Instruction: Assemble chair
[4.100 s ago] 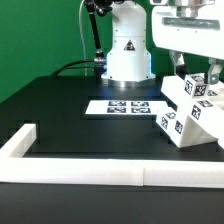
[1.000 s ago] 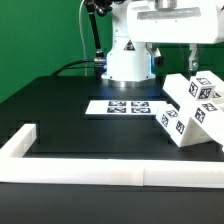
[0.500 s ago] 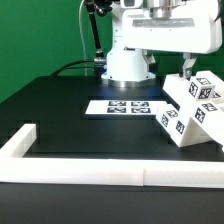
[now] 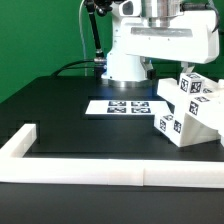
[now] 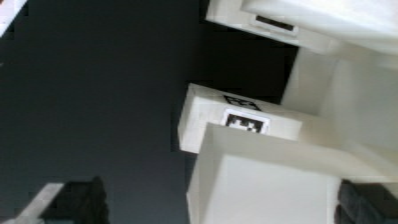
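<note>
The chair (image 4: 188, 112) is a chunky white assembly of tagged blocks standing on the black table at the exterior view's right. My gripper (image 4: 168, 66) hangs just above its upper left part, with one dark finger (image 4: 150, 68) showing beside it. In the wrist view a plain white block of the chair (image 5: 240, 120) takes up the right part of the space between my fingers (image 5: 71, 203). There is a dark gap between that finger and the block. The gripper (image 5: 228, 208) is open and holds nothing.
The marker board (image 4: 125, 106) lies flat in the middle of the table. A long low white border rail (image 4: 110, 171) runs along the near edge and turns a corner at the exterior view's left (image 4: 20, 140). The arm's white base (image 4: 125, 55) stands behind.
My hand has shifted toward the exterior view's left over the last second. The chair's upper tagged part now looks more upright than before.
</note>
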Robot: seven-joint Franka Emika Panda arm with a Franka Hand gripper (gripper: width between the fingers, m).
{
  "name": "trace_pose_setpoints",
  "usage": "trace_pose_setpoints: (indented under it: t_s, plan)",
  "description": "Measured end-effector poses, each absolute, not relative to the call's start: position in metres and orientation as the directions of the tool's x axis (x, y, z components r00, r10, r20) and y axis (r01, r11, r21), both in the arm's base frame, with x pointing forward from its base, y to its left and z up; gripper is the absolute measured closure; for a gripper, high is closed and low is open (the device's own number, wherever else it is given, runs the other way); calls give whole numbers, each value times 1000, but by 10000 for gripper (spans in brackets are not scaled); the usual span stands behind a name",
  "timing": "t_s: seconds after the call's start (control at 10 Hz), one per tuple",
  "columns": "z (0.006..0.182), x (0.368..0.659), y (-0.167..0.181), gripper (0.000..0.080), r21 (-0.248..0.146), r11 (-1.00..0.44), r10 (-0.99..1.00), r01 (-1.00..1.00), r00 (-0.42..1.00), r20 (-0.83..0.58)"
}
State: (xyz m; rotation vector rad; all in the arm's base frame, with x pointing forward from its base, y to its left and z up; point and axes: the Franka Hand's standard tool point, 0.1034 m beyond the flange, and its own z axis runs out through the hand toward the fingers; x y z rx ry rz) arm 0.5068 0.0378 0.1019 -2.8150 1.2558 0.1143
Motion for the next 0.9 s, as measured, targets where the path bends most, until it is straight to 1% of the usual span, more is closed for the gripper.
trace_pose_setpoints:
  t_s: [0.2,0.5,0.6,0.9]
  plan:
    - [101,510,37,150,-36,-671,-737,-741,671,-72]
    - [101,511,37,150,-39,-680,-729,-732,681,-70]
    - [104,511,39,150,-41,-684,-725,-728,685,-70]
    - [128,516,48,150,-72,-742,-664,-666,746,-56]
